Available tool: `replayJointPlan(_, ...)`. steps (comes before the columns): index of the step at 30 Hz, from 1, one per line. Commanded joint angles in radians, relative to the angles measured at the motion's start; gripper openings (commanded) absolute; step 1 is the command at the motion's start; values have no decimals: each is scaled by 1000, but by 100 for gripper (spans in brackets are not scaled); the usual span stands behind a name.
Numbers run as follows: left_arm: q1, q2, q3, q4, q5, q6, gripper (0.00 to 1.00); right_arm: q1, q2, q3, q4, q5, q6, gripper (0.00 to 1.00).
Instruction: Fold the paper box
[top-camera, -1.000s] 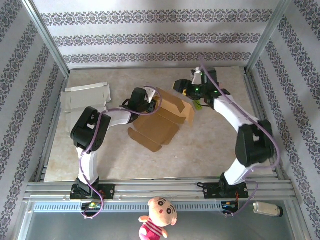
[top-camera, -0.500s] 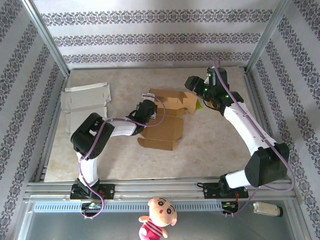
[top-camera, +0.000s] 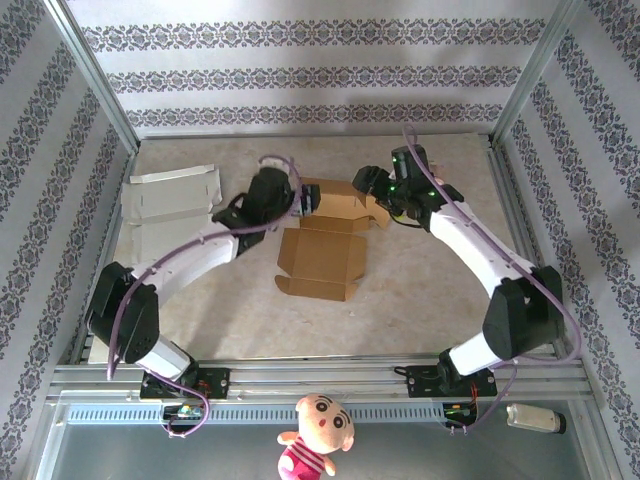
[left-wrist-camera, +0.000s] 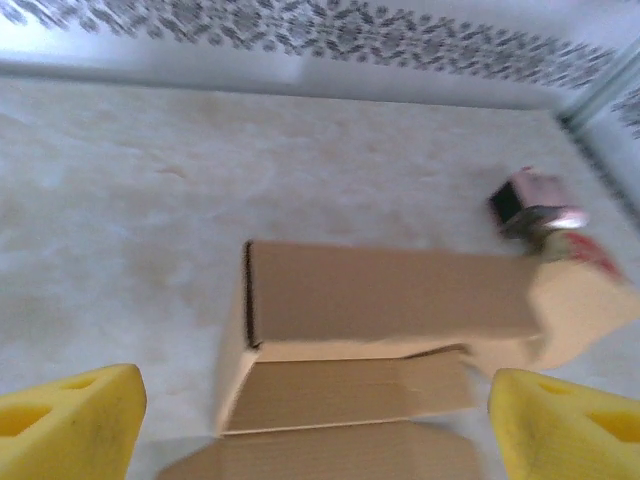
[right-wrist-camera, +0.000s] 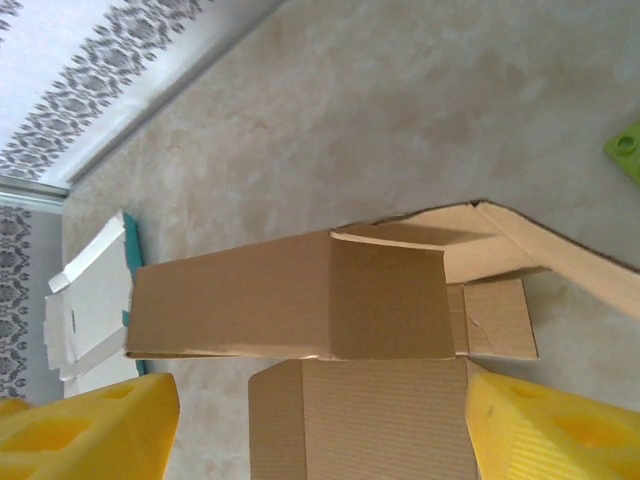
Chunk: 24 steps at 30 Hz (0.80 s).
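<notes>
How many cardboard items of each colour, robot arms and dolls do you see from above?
Brown cardboard box: 1
White cardboard pile: 1
Robot arm: 2
Doll: 1
Total: 5

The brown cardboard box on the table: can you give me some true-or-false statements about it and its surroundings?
1. The brown box lies on the table. True.
2. The left gripper is clamped shut on the box. False: its yellow fingers stand wide apart.
3. A flat white card lies on the table left of the box. True.
4. The plush doll sits inside the box. False: it sits beyond the table's near edge.
5. The right gripper is open. True.
</notes>
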Motion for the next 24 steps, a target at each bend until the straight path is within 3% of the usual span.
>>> replayJointPlan(1,123,89,104,-234,340,-187,89,9,45,12,58,-43,88,75)
replayJointPlan(3,170,147,150,-206,432,-208,91,11,71,14,73,-56,81,74)
replayJointPlan(7,179,215,229,-200,418,-168,92,10,124,25,83,-68,54,72)
replayJointPlan(13,183,327,287,-150,501,-196,86,6,180,22,145,-127,63,66)
replayJointPlan(18,184,325,199,12,509,-248,72,8,203,17,207,-172,68,52)
replayJointPlan(24,178,322,177,-8,532,-247,61,7,232,35,231,-207,62,47)
